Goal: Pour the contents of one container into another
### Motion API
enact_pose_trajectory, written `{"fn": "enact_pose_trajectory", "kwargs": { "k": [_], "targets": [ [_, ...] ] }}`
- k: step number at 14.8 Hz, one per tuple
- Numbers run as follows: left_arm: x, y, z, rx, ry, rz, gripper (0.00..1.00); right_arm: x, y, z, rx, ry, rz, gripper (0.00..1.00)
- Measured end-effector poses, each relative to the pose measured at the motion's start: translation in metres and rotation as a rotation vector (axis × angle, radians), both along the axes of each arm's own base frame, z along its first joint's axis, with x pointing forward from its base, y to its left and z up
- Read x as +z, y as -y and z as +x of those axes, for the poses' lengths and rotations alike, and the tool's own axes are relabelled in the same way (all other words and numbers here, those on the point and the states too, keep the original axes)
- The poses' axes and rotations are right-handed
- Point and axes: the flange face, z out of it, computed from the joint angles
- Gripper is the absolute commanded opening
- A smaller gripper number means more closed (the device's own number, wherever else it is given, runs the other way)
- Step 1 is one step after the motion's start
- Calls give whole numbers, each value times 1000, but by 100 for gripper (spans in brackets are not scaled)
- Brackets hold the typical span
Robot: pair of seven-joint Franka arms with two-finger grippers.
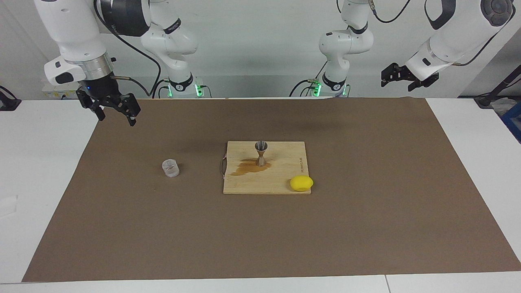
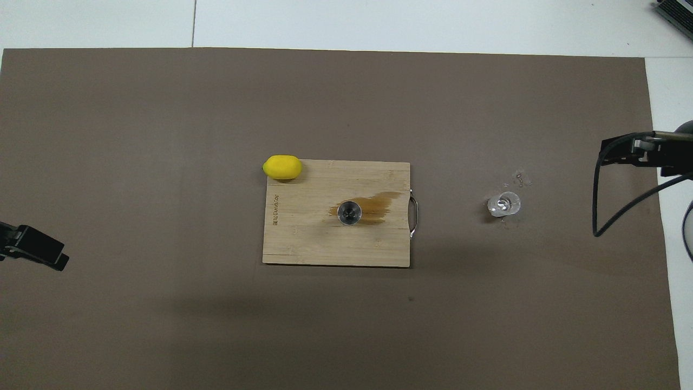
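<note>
The clear glass tumbler [image 1: 170,168] stands upright on the brown mat, toward the right arm's end of the table; it also shows in the overhead view [image 2: 504,203]. The silvery metal jigger [image 1: 261,153] stands upright on the wooden cutting board [image 1: 266,185], also seen from above [image 2: 350,212]. My right gripper [image 1: 117,118] hangs open and empty in the air over the mat's edge, apart from the tumbler; in the overhead view it is at the frame's side [image 2: 614,154]. My left gripper [image 1: 397,83] waits open and empty, raised over its end of the mat [image 2: 38,249].
A yellow lemon [image 1: 301,183] lies at the board's corner farthest from the robots, toward the left arm's end [image 2: 282,167]. A brown wet stain [image 2: 379,203] spreads on the board [image 2: 303,238] beside the jigger. Small droplets [image 2: 520,177] lie on the mat by the tumbler.
</note>
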Motion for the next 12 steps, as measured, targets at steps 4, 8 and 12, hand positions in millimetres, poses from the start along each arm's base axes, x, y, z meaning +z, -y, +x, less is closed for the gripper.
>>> {"fn": "enact_pose_trajectory", "kwargs": {
  "k": [4, 8, 12],
  "targets": [
    [-1, 0, 0, 0, -2, 0, 100, -1, -5, -1, 8, -7, 0, 99],
    [-1, 0, 0, 0, -2, 0, 100, 2, -20, -3, 38, -24, -1, 99],
    [-1, 0, 0, 1, -2, 0, 100, 6, -38, -14, 122, -73, -9, 99]
  ]
}}
